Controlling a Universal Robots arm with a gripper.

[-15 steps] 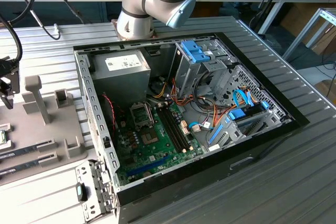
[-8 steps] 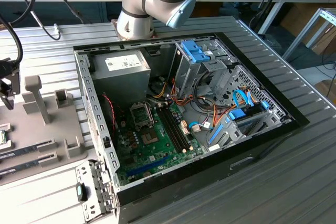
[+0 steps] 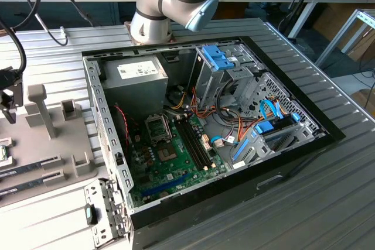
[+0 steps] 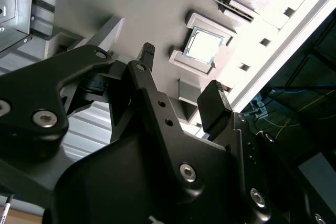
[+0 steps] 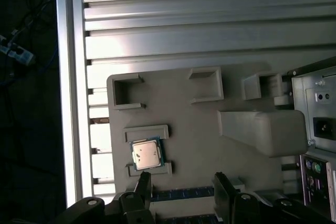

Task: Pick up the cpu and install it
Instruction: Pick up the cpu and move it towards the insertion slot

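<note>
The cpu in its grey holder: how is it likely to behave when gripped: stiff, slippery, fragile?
The cpu looks thin, flat and square, so it is probably stiff and light. Its shiny metal top may be slippery. Lying flat between raised lips of the grey holder, it should not roll, but it offers only thin edges.

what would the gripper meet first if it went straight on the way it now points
Probably the grey fixture plate, just beside the cpu; the open gripper looks slightly off it, though depth is unclear.

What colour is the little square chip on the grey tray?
The cpu is silvery-grey with a thin green rim, clearest in the first wrist view.
</note>
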